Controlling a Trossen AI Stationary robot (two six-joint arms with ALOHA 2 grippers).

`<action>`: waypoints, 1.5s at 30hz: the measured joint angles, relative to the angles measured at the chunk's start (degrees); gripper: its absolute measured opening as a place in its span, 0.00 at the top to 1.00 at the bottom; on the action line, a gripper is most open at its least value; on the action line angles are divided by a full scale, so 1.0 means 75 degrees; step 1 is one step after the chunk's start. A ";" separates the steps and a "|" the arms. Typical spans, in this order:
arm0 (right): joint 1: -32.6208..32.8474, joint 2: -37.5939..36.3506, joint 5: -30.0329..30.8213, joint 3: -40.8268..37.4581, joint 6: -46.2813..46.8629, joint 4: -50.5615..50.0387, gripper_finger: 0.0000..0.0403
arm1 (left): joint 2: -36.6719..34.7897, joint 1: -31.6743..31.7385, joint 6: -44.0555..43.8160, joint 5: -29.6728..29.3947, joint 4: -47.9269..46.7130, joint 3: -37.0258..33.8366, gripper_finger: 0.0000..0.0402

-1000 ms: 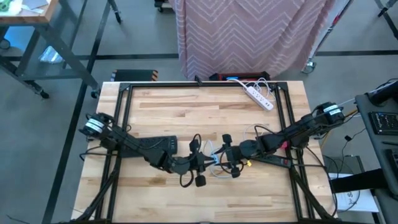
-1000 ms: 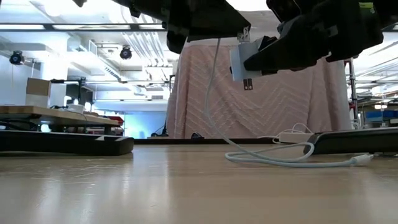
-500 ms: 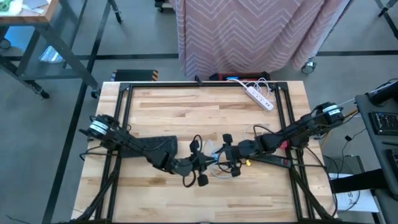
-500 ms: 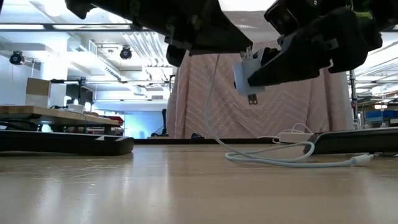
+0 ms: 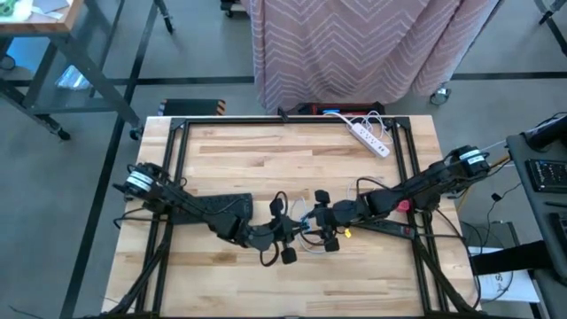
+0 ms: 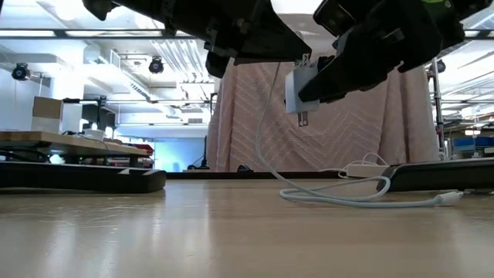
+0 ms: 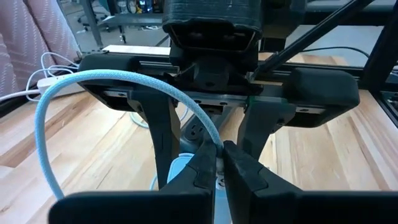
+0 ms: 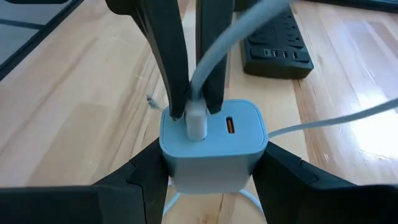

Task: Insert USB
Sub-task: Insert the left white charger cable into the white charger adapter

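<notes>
My right gripper point(image 8: 208, 168) is clenched on the pale blue charger point(image 8: 212, 142), holding it lifted above the wooden table point(image 5: 248, 168) near its middle, prongs pointing down in the low view. My left gripper point(image 7: 219, 163) meets it there, its fingers point(image 8: 166, 50) pinched on the USB plug point(image 8: 197, 119) at the charger's face, beside the orange port point(image 8: 229, 125). The blue cable point(image 7: 93, 84) loops away from that plug, and more cable point(image 6: 347, 197) lies on the table below the charger.
</notes>
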 joint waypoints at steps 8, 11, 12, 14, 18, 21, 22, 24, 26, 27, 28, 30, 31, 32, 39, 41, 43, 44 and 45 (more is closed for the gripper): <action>0.0000 0.0080 -0.0022 0.0003 0.0007 -0.0023 0.50 | -0.0122 -0.0081 0.0026 0.0060 -0.0046 -0.0012 1.00; -0.0006 0.0140 0.0051 0.0051 0.0045 0.0360 0.32 | -0.0107 -0.0087 0.0052 0.0163 -0.0186 -0.0039 1.00; -0.0006 0.0135 0.0073 0.0083 0.0042 0.0374 0.28 | -0.0098 -0.0087 0.0051 0.0224 -0.0274 -0.0046 1.00; -0.0012 0.0131 0.0073 0.0159 -0.0018 0.0344 0.21 | -0.0097 -0.0090 0.0002 0.0224 -0.0417 -0.0052 1.00; -0.0012 0.0086 0.0086 0.0306 -0.0142 0.0201 0.17 | -0.0099 -0.0096 -0.0034 0.0156 -0.0452 -0.0049 1.00; -0.0009 0.0085 0.0096 0.0325 -0.0325 0.0092 0.18 | -0.0111 -0.0096 -0.0035 0.0133 -0.0423 -0.0046 1.00; -0.0009 0.0085 0.0095 0.0324 -0.0372 0.0028 0.19 | -0.0111 -0.0096 -0.0035 0.0127 -0.0406 -0.0046 1.00; -0.0009 0.0085 0.0093 0.0317 -0.0405 -0.0145 0.20 | -0.0111 -0.0096 -0.0035 0.0108 -0.0382 -0.0046 1.00; -0.0009 0.0085 0.0084 0.0315 -0.0414 -0.0274 0.22 | -0.0115 -0.0096 -0.0035 0.0105 -0.0373 -0.0044 1.00; -0.0003 0.0085 0.0068 0.0312 -0.0466 -0.0331 0.23 | -0.0117 -0.0096 -0.0034 0.0105 -0.0370 -0.0039 1.00; -0.0003 0.0085 0.0067 0.0309 -0.0513 -0.0358 0.23 | -0.0118 -0.0096 -0.0039 0.0105 -0.0360 -0.0037 1.00; -0.0003 0.0087 0.0054 0.0309 -0.0606 -0.0398 0.24 | -0.0119 -0.0096 -0.0037 0.0102 -0.0269 -0.0035 0.99; -0.0003 0.0105 0.0050 0.0306 -0.0611 -0.0410 0.25 | -0.0122 -0.0096 -0.0036 0.0099 -0.0209 -0.0035 0.99; -0.0003 0.0140 0.0046 0.0306 -0.0612 -0.0400 0.25 | -0.0126 -0.0096 -0.0037 0.0099 -0.0141 -0.0033 0.99; 0.0012 0.0449 0.0027 0.0291 -0.0734 -0.0463 0.27 | -0.0134 -0.0096 -0.0035 0.0099 -0.0055 -0.0029 0.99; 0.0012 0.0492 0.0013 0.0289 -0.0742 -0.0451 0.27 | -0.0140 -0.0096 -0.0035 0.0099 -0.0055 -0.0029 1.00; 0.0012 0.0548 0.0012 0.0289 -0.0811 -0.0436 0.26 | -0.0140 -0.0096 -0.0035 0.0099 -0.0058 -0.0029 1.00; 0.0015 0.0568 0.0012 0.0289 -0.0828 -0.0451 0.26 | -0.0140 -0.0096 -0.0035 0.0099 -0.0058 -0.0029 1.00; 0.0015 0.0571 0.0011 0.0287 -0.0848 -0.0460 0.25 | -0.0140 -0.0096 -0.0035 0.0099 -0.0058 -0.0027 1.00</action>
